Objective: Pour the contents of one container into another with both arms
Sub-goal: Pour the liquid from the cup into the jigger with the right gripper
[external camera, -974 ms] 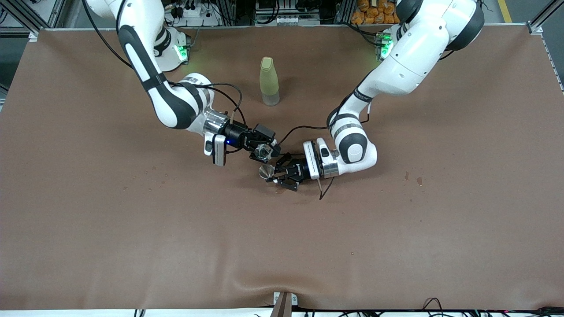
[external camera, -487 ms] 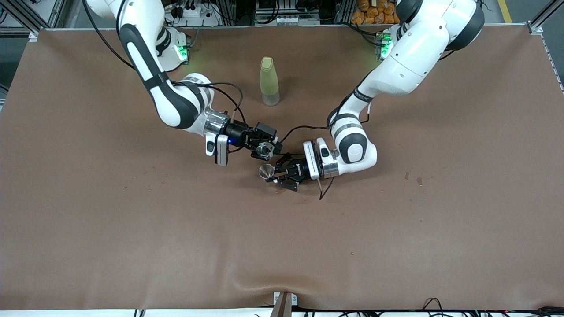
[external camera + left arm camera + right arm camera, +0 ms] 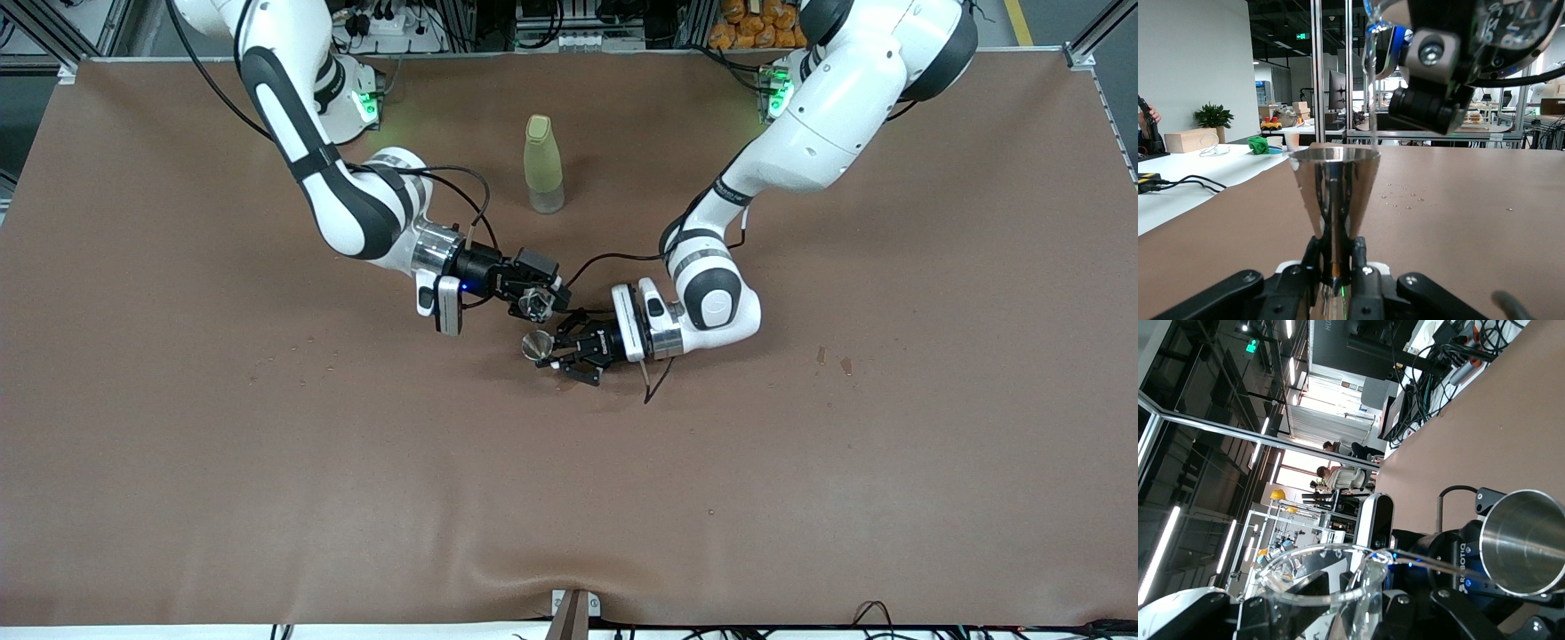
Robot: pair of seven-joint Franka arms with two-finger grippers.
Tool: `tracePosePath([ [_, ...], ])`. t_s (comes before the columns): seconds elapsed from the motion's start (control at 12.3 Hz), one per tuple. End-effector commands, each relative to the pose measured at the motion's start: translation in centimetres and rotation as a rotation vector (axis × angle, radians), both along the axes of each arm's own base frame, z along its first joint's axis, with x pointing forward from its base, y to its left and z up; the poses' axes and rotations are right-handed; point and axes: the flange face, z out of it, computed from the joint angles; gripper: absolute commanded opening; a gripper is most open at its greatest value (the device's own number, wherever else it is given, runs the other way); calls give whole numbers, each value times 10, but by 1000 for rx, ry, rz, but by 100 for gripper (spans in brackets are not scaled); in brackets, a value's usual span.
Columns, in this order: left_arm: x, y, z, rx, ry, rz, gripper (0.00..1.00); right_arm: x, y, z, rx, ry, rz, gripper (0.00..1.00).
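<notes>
Probably robotics lab: aluminium framing.

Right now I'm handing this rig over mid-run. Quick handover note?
Left end effector: shut on the stemmed cup, gripping its stem; the cup is upright over mid-table.
Right end effector: shut on the clear tumbler, tilted just above the cup's rim.
Done: both vessels lifted and brought together; a thin stream runs from the tumbler into the cup.
Left: finish the pour, level the tumbler, set both down.
Yellow-green bottle stands upright on the table, not involved.
</notes>
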Motion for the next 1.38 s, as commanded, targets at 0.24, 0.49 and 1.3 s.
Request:
tracePosePath([
  [0.24,-6,3,11,5,8,-2,0,4,6,15,29,90,17,0],
  [0.49,-11,-3,14,-1,10,-13,0,4,6,15,45,133,14,0],
  [1.3,-11,4,16,1,9,-8,0,4,7,16,116,323,3,0],
])
